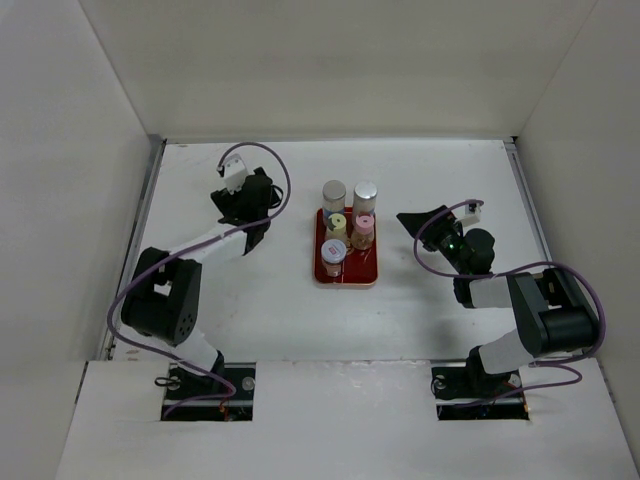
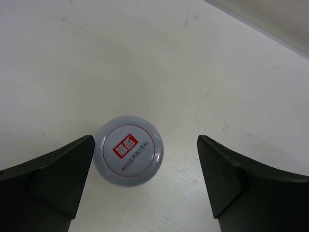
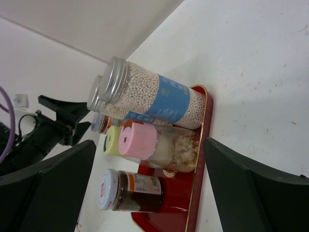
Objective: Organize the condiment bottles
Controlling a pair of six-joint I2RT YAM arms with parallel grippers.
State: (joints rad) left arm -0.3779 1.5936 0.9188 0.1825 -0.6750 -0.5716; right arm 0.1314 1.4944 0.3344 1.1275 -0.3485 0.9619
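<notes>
A pale grey-lidded jar point(image 2: 128, 151) is seen standing on the white counter point(image 1: 260, 320) toward its far-left corner, directly beneath the left gripper point(image 2: 145, 144). The jaws are spread wide to either side of the jar, one finger just beside the lid and the other well apart. The lid is marked with a red rectangle bearing white characters and a line of small print below it, too fine to be read. Five more condiment bottles are grouped on the red tray point(image 1: 350, 278) at the middle of the counter. Two tall silver-capped jars point(image 3: 154, 94), wrapped in blue labels with illegible pale writing, are placed nearest the far edge. A yellow-lidded jar point(image 3: 113, 139) and a pink-lidded jar point(image 3: 137, 140) are set next to them. A white-lidded jar point(image 3: 130, 191) of dark contents, its lid stamped in red, is set at the near end. The right gripper point(image 3: 149, 144) is pointed at the tray from the right-edge side, jaws wide and empty.
</notes>
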